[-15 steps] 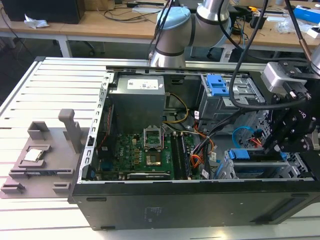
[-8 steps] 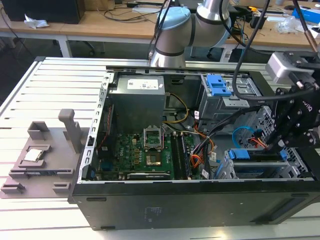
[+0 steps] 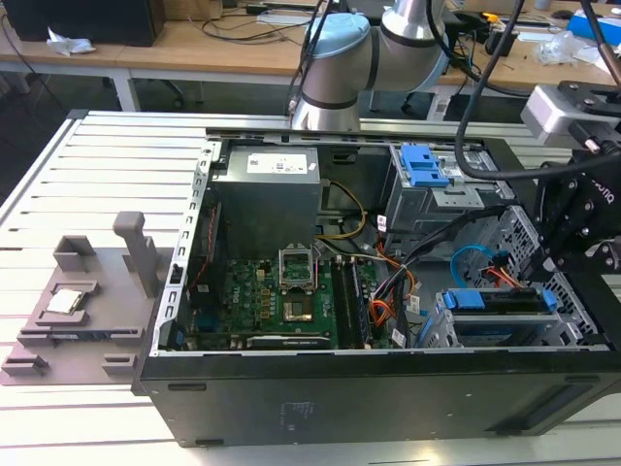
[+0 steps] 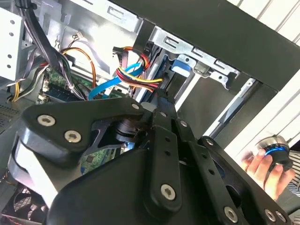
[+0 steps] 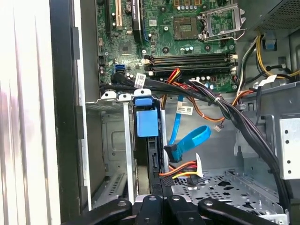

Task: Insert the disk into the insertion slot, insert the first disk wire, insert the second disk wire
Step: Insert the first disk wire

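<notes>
1. Already seated, the silver-grey hard drive stands edge-up in the silver perforated sheet-metal drive cage, at the open case's front corner on the exterior view's right. It is one drive, framed by a bright blue plastic carrier with two end tabs.
2. One thin bundle of orange, red, yellow and black wires runs to the drive's edge, ending at the claw's tip.
3. One glossy light-blue cable curls in a loop just beside that bundle. Its small dark plug hangs near the drive, and whether it is seated cannot be told.
4. The black gripper is drawn narrow, its tip near the bundle, beside the drive.
5. Further out lie one green motherboard and one grey bay with a blue latch.
6. Outside the case, one person's hand holds a round knob with a blue ring, seen in the second wrist view.
</notes>
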`<state>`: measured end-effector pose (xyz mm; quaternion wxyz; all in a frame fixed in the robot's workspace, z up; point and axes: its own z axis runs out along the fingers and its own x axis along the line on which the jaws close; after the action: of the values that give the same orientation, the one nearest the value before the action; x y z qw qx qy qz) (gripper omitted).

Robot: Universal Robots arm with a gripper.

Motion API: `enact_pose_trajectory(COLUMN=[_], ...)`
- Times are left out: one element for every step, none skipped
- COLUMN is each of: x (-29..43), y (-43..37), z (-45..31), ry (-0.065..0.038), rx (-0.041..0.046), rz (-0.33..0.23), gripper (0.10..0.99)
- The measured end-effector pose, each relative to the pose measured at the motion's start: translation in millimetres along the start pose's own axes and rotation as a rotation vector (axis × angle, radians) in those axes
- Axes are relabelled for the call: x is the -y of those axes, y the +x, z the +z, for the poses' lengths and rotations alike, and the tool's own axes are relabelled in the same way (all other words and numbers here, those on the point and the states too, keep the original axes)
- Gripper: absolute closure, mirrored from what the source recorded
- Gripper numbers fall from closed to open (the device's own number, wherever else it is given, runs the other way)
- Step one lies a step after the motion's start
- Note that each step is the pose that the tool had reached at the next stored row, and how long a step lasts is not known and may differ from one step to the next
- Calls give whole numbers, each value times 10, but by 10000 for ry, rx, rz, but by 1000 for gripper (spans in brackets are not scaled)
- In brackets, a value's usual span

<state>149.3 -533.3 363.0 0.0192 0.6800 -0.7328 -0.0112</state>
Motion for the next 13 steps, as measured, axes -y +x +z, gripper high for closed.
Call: enact_pose_trajectory(x=[-33, -52, -62, -64, -64, -65, -66, -67, -69, -70, -70, -70, -70], y=[2, 4, 5, 6, 5, 5, 5, 6, 6, 7, 6, 6, 6], z=[2, 2, 3, 0, -9, -34, -50, -72, -113, -123, -123, -124, -127], ry=[-1, -1, -1, 0, 0, 1, 0, 0, 0, 0, 0, 0, 0], rx=[6, 6, 6, 4, 6, 4, 7, 6, 6, 9, 11, 10, 6], rz=[-1, 0, 1, 0, -2, -2, -2, -1, -1, -1, -1, -1, -1], gripper=[980, 980, 980, 980, 980, 980, 980, 980, 980, 980, 980, 980, 980])
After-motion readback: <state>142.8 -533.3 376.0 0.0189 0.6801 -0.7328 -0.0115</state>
